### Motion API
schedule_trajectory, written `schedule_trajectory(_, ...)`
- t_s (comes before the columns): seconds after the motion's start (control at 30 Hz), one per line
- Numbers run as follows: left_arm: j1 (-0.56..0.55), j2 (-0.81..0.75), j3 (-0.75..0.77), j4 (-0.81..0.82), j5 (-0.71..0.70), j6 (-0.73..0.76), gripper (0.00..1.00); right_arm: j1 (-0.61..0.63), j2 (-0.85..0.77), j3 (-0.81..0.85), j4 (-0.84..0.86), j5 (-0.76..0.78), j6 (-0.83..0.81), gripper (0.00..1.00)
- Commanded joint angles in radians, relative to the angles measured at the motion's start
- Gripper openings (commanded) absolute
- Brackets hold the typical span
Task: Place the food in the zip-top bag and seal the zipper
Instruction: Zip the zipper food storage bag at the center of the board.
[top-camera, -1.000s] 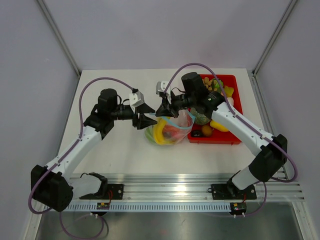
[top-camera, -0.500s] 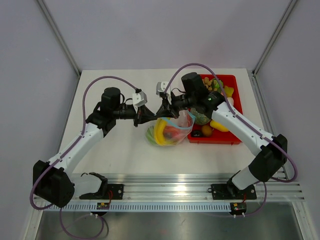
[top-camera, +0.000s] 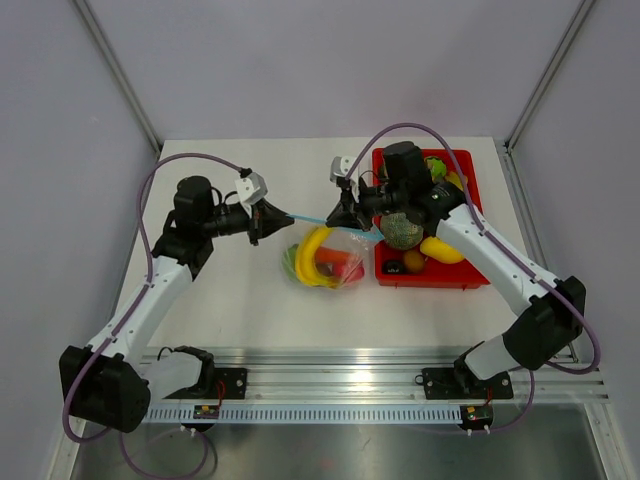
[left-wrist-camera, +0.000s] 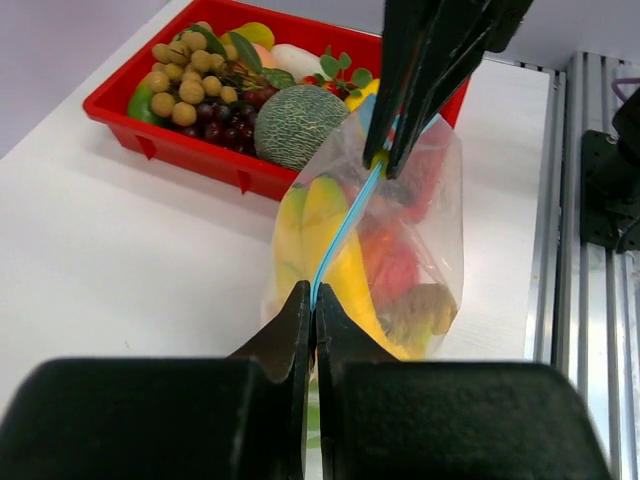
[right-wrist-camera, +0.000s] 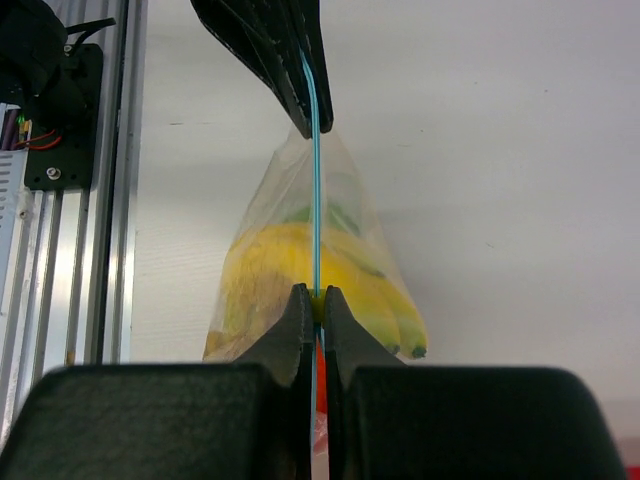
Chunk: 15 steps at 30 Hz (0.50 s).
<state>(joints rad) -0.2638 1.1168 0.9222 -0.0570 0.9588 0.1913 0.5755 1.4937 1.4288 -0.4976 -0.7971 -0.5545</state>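
Since the zipper (top-camera: 310, 219) is stretched as a taut teal line running left to right, any sealing stroke would have to travel along that axis. The left hand (top-camera: 272, 215) is pinched tight on its left end and the right hand (top-camera: 345, 218) some way in from its right end, so the right is nearer the middle. Below hangs the zip-top bag (top-camera: 338, 268), holding bananas (top-camera: 312, 258), over the tabletop (top-camera: 230, 290) just beside the red tray (top-camera: 430, 284).
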Motion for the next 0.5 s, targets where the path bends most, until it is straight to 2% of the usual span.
schedule_trajectory(0.0,0.049,-0.032,-0.008,0.141,-0.096,-0.081,0.00,-0.040,-0.061,-0.016,-0.038,0.019,-0.015,0.00)
schedule_trajectory(0.2,0.090,-0.038,-0.019,0.210,-0.222,-0.142,0.00,-0.072,-0.096,-0.070,-0.032,0.038,-0.002,0.00)
schedule_trajectory(0.47,0.124,-0.038,0.000,0.227,-0.310,-0.164,0.00,-0.094,-0.141,-0.119,-0.048,0.096,-0.001,0.00)
